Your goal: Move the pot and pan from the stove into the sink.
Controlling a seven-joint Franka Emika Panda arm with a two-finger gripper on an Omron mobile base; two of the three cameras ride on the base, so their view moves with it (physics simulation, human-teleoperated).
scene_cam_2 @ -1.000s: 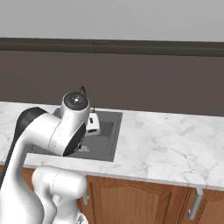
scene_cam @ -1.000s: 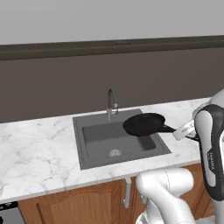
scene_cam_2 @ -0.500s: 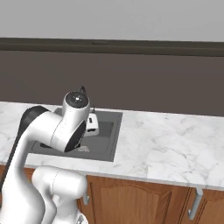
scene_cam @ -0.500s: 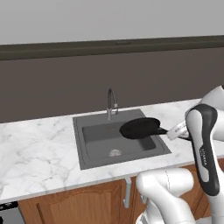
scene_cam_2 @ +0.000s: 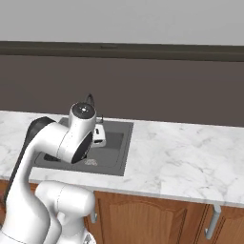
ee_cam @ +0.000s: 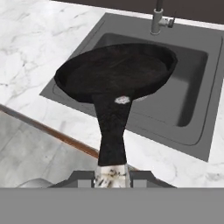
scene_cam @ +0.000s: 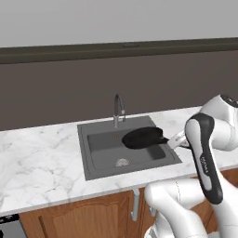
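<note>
White marble counter point(scene_cam: 42, 158), dark sink point(scene_cam: 95, 165) below: gripper point(ee_cam: 112, 174) clamped on the pan point(ee_cam: 116, 72) handle end, holding it over the basin, presumably for lowering.

The arm point(scene_cam: 204, 153) is glossy white with rounded, bulbous links and 1 long dark grey panel bearing small pale lettering. Nearest the sink point(scene_cam_2: 121, 147), 1 joint point(scene_cam_2: 82, 110) is capped by a grey disc with a pale central dot.
</note>
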